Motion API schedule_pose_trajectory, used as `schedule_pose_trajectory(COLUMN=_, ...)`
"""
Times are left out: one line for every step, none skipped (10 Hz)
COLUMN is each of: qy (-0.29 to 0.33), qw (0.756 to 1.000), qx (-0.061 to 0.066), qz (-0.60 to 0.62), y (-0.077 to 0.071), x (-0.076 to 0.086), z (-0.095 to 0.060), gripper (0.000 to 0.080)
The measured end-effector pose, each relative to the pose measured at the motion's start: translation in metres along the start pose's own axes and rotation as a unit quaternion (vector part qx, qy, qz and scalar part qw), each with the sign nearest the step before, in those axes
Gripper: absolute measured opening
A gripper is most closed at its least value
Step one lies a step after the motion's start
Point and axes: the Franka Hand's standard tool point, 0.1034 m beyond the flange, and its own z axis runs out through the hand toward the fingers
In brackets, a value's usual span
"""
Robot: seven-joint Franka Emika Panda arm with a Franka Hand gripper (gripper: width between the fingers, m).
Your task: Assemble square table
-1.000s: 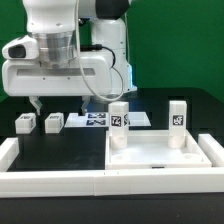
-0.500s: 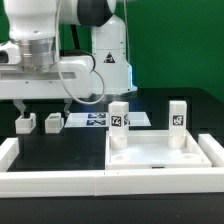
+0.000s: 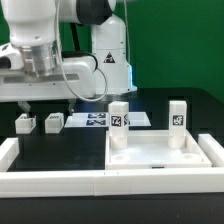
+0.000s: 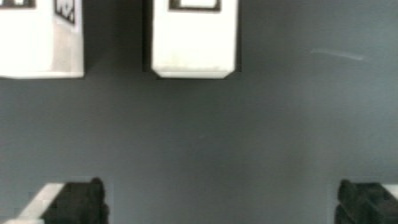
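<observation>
Robot's claw (image 3: 50, 104) wide open, grasps nothing, hangs at left of frame near two small white leg blocks (image 3: 25, 123). Big white square plastic tabletop (image 3: 150, 152) lower right, two upright white legs (image 3: 119, 125) on it.

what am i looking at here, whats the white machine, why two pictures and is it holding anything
The white machine is a robot arm putting a small table together. One picture comes from a camera standing off the arm. The other comes from a camera on its wrist, looking down past the gripper, which is open and holds nothing. It hangs above two loose leg blocks on the black table. Toward the exterior view's right lies the white square tabletop, with two legs standing upright on it. A flat marker board lies behind.
</observation>
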Motion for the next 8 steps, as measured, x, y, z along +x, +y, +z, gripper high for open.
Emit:
schedule_pose_trajectory(qy=-0.021, qw=1.0, qx=0.004, qz=-0.002, y=-0.001, x=-0.001, z=0.005, gripper=0.0649)
schedule_pose_trajectory(qy=-0.06, qw=0.998, qx=0.013, qz=-0.003, y=-0.003, x=-0.007, z=0.01, gripper=0.0649)
schedule_pose_trajectory(qy=-0.081, qw=0.997, qx=0.018, qz=-0.005, y=-0.004, x=-0.008, z=0.013, gripper=0.0649)
schedule_pose_trajectory(qy=-0.122, qw=0.992, qx=0.027, qz=-0.006, y=-0.007, x=-0.014, z=0.016, gripper=0.0649)
schedule_pose_trajectory(qy=-0.146, qw=0.989, qx=0.03, qz=-0.009, y=-0.009, x=-0.011, z=0.017, gripper=0.0649)
schedule_pose_trajectory(qy=-0.145, qw=0.989, qx=0.029, qz=-0.012, y=-0.009, x=-0.008, z=0.018, gripper=0.0649)
schedule_pose_trajectory(qy=-0.145, qw=0.989, qx=0.029, qz=-0.013, y=-0.01, x=-0.008, z=0.019, gripper=0.0649)
schedule_pose_trajectory(qy=-0.143, qw=0.989, qx=0.025, qz=-0.013, y=-0.008, x=-0.009, z=0.019, gripper=0.0649)
